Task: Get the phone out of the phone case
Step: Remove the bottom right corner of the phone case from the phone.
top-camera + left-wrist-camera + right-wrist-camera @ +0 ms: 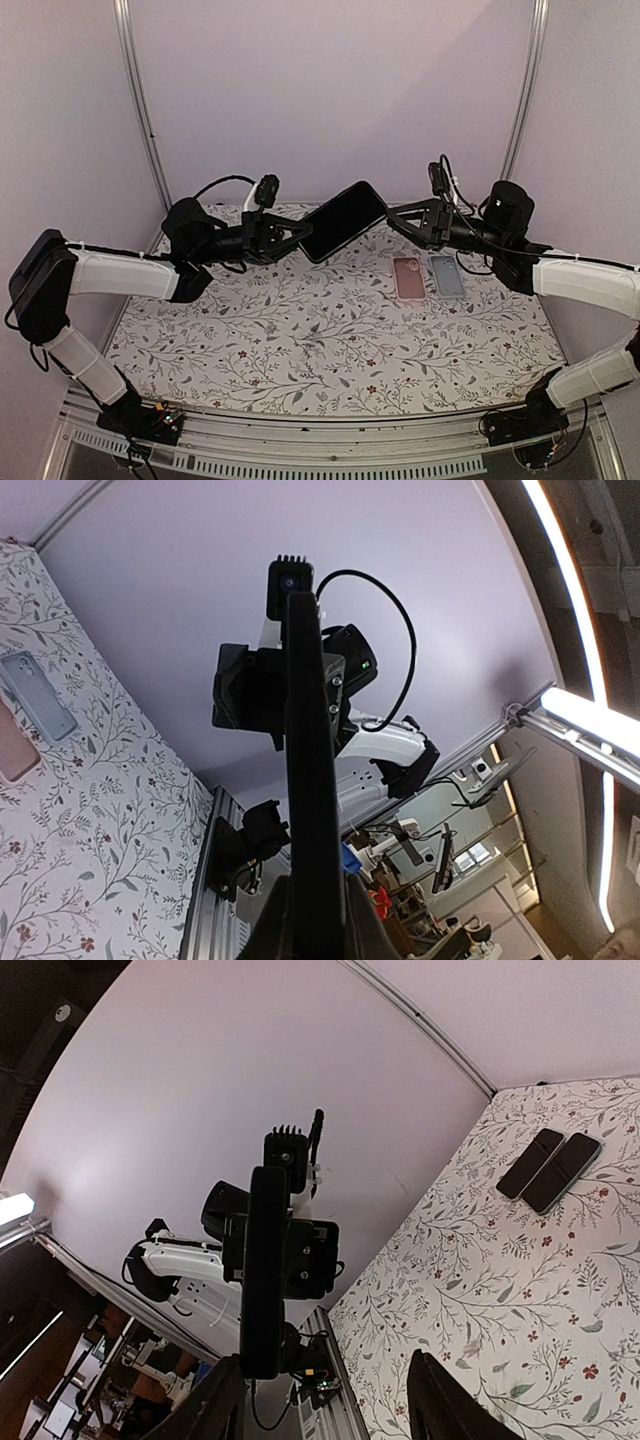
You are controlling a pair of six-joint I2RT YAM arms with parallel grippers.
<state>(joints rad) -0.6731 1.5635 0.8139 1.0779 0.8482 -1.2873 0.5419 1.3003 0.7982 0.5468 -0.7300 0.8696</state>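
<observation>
Black phone [343, 221], its case not distinguishable, hangs tilted above the floral table [300, 340]. One end is clamped in the left gripper [290, 238]; the right gripper [393, 217] stands fingers wide at the other. A hard pull could wrench it loose and drop it.

walls [330, 90]: pale lilac | table [300, 345]: floral cloth | light strip [572, 580]: lit | beyond: possibly workshop clutter [440, 860]
</observation>
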